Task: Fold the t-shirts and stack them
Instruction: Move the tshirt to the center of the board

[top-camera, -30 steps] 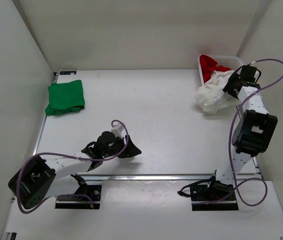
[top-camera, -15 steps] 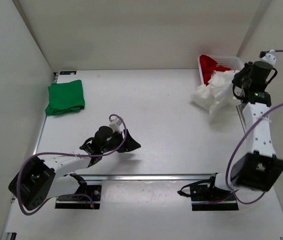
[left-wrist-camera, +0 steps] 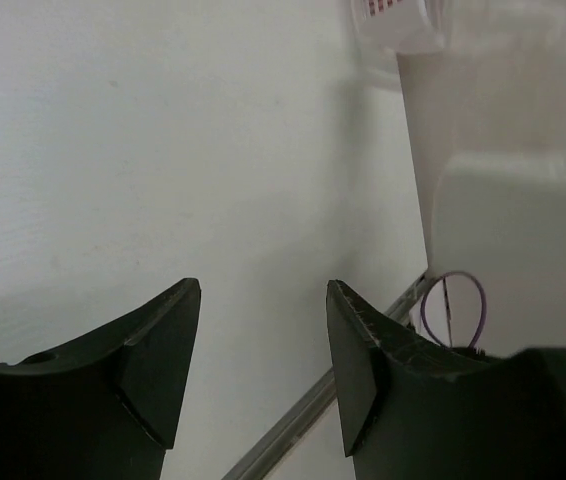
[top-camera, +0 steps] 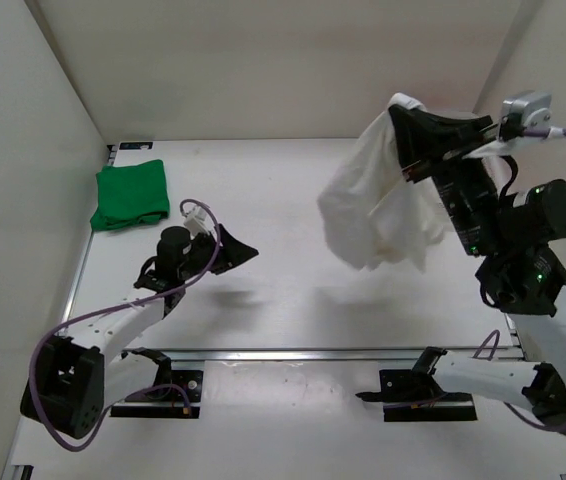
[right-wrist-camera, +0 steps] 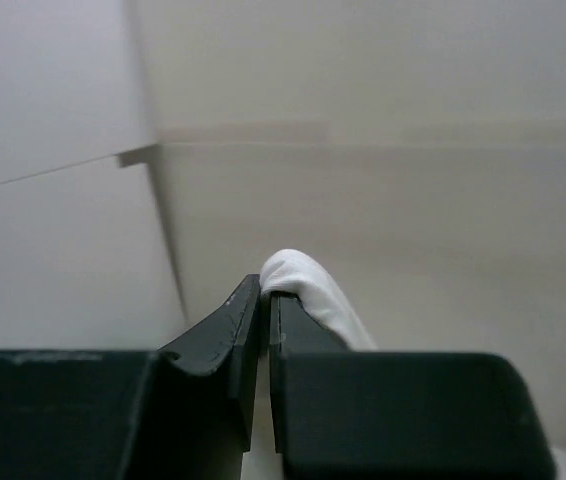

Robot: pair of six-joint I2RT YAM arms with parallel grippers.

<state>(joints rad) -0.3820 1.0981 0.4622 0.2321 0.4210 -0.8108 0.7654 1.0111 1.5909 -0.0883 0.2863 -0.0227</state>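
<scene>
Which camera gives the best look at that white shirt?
The top external view: the whole white shirt hangs from the right gripper above the table. The right wrist view shows only a pinched bit; the left wrist view shows none clearly.

White tabletop (top-camera: 293, 200), boxed in by pale back wall (top-camera: 263, 60) and left wall (top-camera: 23, 150). Silver rail (top-camera: 303, 353) along near edge. Small dark bracket (top-camera: 133, 146) at far left corner. White mesh basket (left-wrist-camera: 393, 40) at far right, cropped in left wrist view.
</scene>
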